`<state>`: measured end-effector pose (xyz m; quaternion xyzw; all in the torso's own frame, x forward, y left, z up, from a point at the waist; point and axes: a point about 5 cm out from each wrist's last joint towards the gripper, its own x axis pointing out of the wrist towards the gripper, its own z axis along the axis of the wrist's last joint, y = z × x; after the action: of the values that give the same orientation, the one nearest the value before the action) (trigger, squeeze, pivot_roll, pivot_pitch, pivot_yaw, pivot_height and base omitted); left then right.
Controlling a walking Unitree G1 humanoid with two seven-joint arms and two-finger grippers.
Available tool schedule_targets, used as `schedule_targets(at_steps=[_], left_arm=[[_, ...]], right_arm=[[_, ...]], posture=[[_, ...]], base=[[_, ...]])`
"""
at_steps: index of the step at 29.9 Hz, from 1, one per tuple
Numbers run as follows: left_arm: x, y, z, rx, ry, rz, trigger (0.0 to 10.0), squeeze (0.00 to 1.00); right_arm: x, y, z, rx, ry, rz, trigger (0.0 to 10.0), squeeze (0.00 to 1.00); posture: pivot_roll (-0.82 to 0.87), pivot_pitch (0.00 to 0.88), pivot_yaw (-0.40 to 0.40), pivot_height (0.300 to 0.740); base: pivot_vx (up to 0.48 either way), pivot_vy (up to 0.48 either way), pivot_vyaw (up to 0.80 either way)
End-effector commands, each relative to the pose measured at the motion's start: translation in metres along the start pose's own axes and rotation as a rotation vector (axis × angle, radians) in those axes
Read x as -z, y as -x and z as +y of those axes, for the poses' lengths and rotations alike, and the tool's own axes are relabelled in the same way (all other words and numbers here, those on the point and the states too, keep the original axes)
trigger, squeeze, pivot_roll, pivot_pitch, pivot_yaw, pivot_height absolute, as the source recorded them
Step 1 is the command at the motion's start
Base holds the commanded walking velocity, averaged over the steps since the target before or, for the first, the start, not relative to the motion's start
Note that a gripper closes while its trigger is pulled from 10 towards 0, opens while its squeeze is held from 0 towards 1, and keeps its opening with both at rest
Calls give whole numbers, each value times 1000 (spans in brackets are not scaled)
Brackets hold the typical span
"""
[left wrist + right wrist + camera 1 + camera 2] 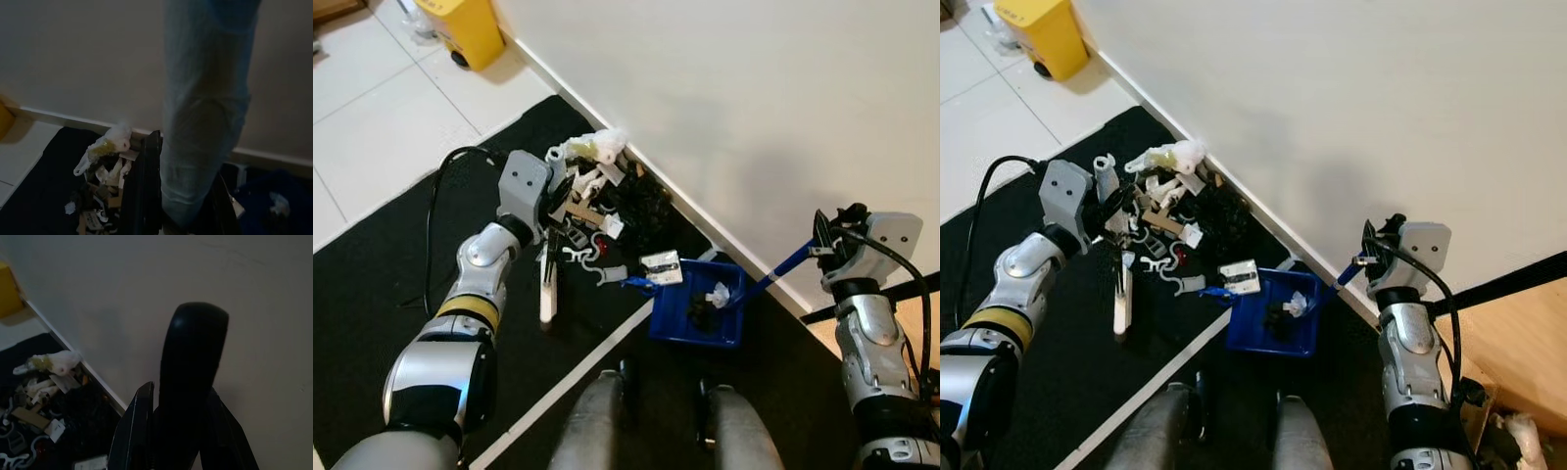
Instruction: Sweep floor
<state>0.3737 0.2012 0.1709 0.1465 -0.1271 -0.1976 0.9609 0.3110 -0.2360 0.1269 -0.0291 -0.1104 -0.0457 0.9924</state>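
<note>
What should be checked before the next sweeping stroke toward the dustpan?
1. Right gripper shut on the blue dustpan handle: ok.
2. Left gripper holding the white brush: ok.
3. Blue dustpan on the black mat, opening facing the litter pile: ok.
4. Litter already in the dustpan: ok, a few pieces.
5. Pile cleared from the wall: not ok.

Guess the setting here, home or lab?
Probably an indoor room set up for a sweeping trial; home or lab, cannot tell. A black mat lies over white floor tiles along a plain wall, with a litter pile beside a blue dustpan and a yellow bin.
</note>
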Motion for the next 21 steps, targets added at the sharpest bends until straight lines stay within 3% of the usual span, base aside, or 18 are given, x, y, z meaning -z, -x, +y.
schedule_targets(at_steps=[1, 10, 16, 18, 21], left_arm=[[2, 1, -3, -12, 11, -15, 10000, 0], [4, -5, -26, 80, 57, -29, 10000, 0], [-1, -16, -55, 256, 140, -77, 10000, 0], [-1, -16, -55, 256, 140, -77, 10000, 0], [-4, -21, -67, 318, 178, -96, 10000, 0]], right_arm=[[7, 8, -6, -2, 25, 47, 10000, 0], [2, 10, -10, -9, 34, 50, 10000, 0], [4, 10, -3, -25, 24, 67, 10000, 0], [4, 10, -3, -25, 24, 67, 10000, 0], [5, 11, 0, -29, 23, 73, 10000, 0]], posture=[[-123, 421, 28, 740], [-138, 437, 18, 740], [-130, 435, 27, 740], [-130, 435, 27, 740], [-130, 433, 31, 740]], base=[[0, 0, 0], [0, 0, 0], [0, 0, 0], [0, 0, 0], [0, 0, 0]])
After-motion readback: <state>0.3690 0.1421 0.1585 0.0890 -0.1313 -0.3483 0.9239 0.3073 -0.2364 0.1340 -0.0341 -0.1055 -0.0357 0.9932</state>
